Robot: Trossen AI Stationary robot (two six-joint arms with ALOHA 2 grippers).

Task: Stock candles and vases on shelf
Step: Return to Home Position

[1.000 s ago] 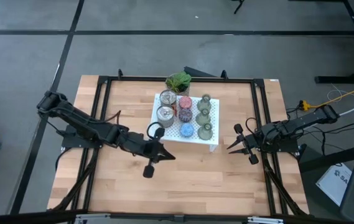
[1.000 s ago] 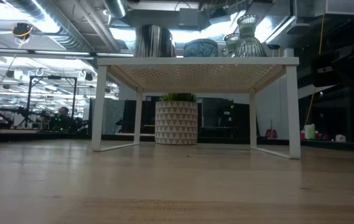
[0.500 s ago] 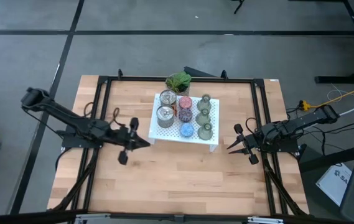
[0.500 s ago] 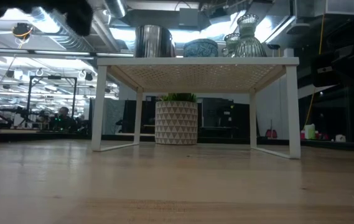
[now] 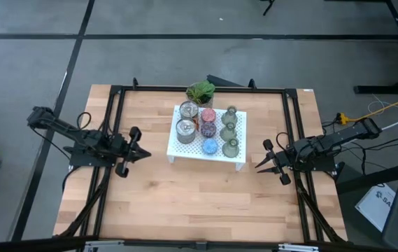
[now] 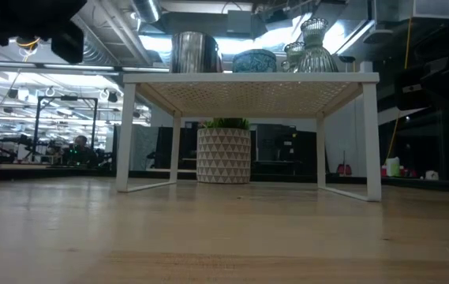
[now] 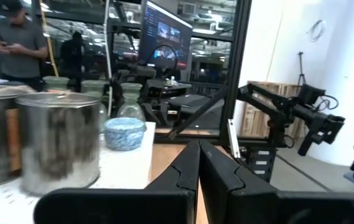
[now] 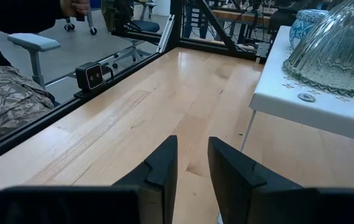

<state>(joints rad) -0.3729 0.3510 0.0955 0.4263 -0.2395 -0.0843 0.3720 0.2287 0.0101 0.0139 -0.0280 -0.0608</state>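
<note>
The shelf (image 5: 187, 147) stands toward the far middle of the table (image 5: 150, 203) and holds all the stock: five candles (image 5: 208, 129), with the two silver tins on its left and the pink, dark and light blue ones down its middle, and three vases (image 5: 229, 129) along its right side, with a potted plant (image 5: 201, 91) just behind. The left gripper (image 5: 145, 152) hangs to the left of the shelf, apart from it, jaws clenched together on nothing. The right gripper (image 5: 258, 166) waits near the table's right edge, jaws slightly parted and empty.
</note>
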